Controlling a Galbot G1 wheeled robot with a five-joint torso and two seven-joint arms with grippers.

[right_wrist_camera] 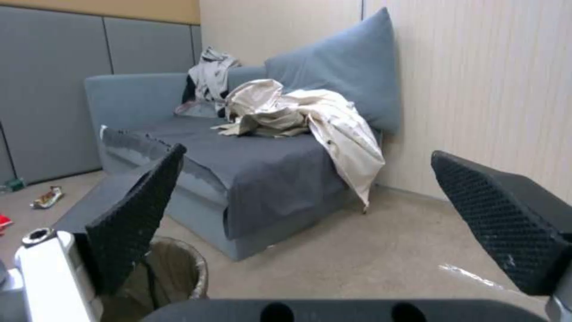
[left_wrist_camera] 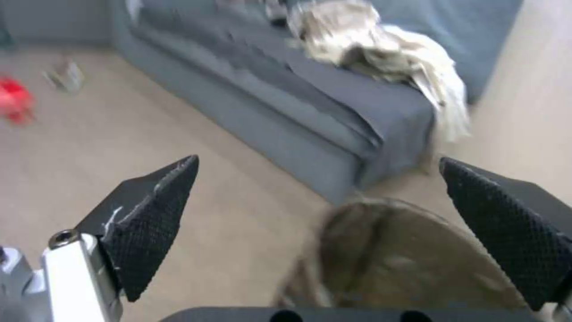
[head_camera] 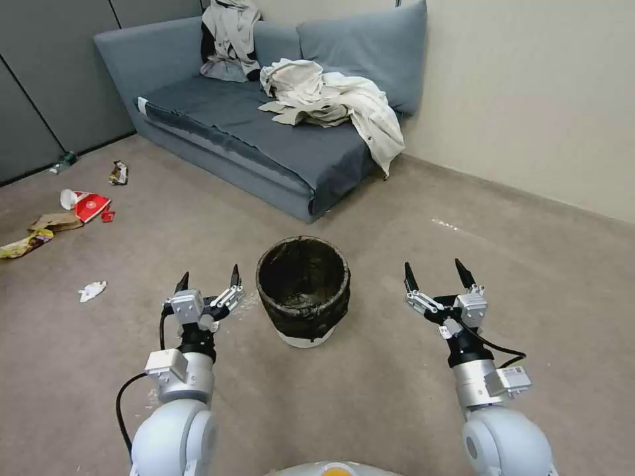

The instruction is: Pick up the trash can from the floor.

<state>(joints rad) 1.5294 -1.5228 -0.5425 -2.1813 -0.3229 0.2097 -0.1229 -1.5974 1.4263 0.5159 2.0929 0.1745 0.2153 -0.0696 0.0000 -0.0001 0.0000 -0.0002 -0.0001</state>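
Observation:
The trash can (head_camera: 303, 289) stands upright on the grey-beige floor (head_camera: 397, 396), a small round bin with a dark crinkled bag over its rim and a white base below. My left gripper (head_camera: 207, 279) hangs open just to its left, a short gap away. My right gripper (head_camera: 436, 274) is open farther off on the can's right. In the left wrist view the trash can (left_wrist_camera: 393, 259) lies between and beyond the open fingers (left_wrist_camera: 158, 219). In the right wrist view the can's rim (right_wrist_camera: 178, 273) peeks out behind one finger (right_wrist_camera: 134, 219).
A grey-blue sofa (head_camera: 264, 132) with crumpled pale clothes (head_camera: 337, 99) stands behind the can. Litter lies on the carpet at the left: a red-and-white carton (head_camera: 86, 203), wrappers (head_camera: 26, 243) and a crumpled tissue (head_camera: 91, 289). A beige wall (head_camera: 529, 99) runs along the right.

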